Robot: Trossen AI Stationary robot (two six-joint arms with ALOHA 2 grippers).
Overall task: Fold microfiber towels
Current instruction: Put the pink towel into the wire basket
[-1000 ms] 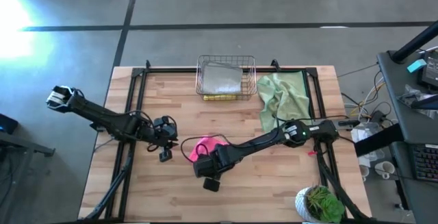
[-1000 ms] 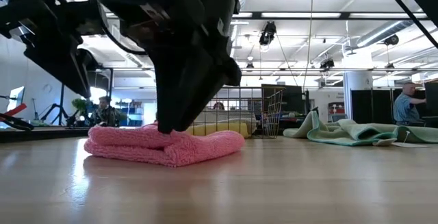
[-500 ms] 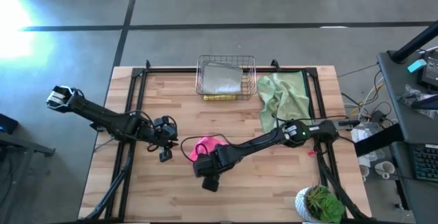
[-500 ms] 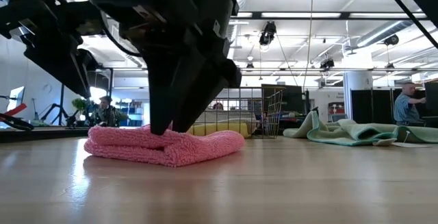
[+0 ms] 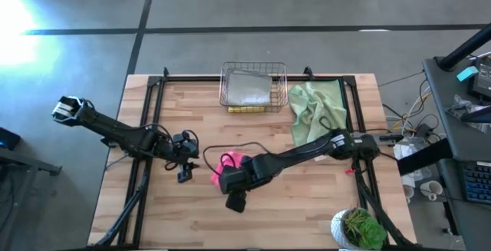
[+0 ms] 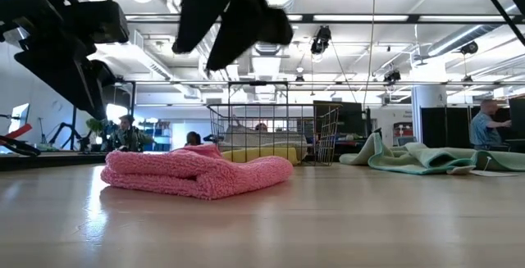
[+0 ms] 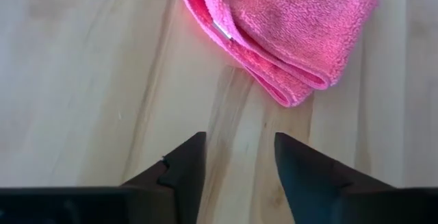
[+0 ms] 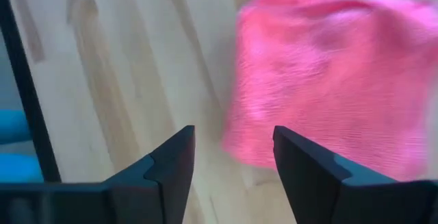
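A hot pink microfiber towel [image 5: 230, 161] lies folded on the wooden table, its folded edge [image 7: 274, 80] toward my left gripper. My right gripper [image 5: 222, 176] hangs open well above it [image 6: 234, 18], its fingers apart over the towel's edge [image 8: 233, 155]. My left gripper [image 5: 193, 157] stands open just left of the towel, with bare table between its fingers [image 7: 236, 162]. A grey towel [image 5: 247, 90] lies folded in the basket on a yellow one [image 5: 245, 110]. Green towels [image 5: 314, 109] lie crumpled at the far right.
The copper wire basket [image 5: 253, 86] stands at the middle of the far edge. A potted plant [image 5: 357, 228] sits at the near right corner. A black frame [image 5: 153, 90] runs along the table's sides. Bare wood [image 5: 184, 213] lies toward the near edge.
My right gripper has opened, let go of the pink towel and risen straight up off it. The towel stays in place, folded, its top layer puffed up a little where the fingers were.
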